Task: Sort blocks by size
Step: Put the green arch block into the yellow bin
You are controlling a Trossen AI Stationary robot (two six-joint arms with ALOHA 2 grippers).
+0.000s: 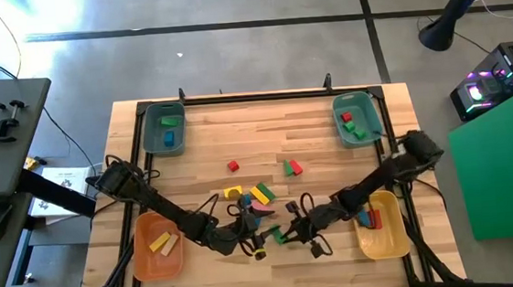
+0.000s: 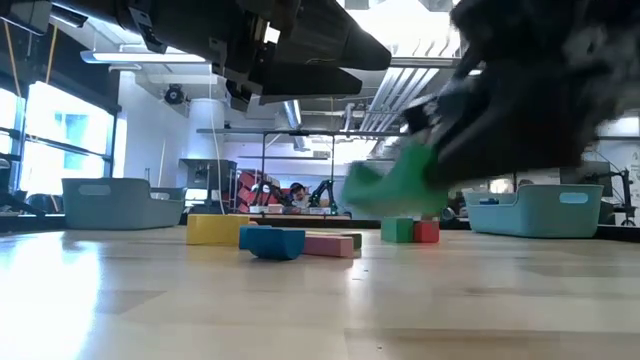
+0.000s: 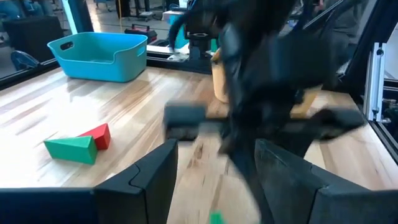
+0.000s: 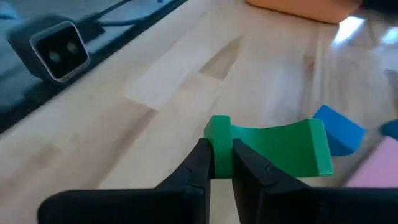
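While the right claw (image 4: 222, 163) pinches a green arch block (image 4: 277, 149), the spread left claw (image 3: 214, 171) hangs close by.

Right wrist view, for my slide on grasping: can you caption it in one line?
Right hand pinches one leg of a green arch block above the wooden table, blue block beyond.

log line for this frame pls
right gripper: shut on green arch block, lifted off table | left gripper: open, empty, over mid-table | loose blocks mid-table
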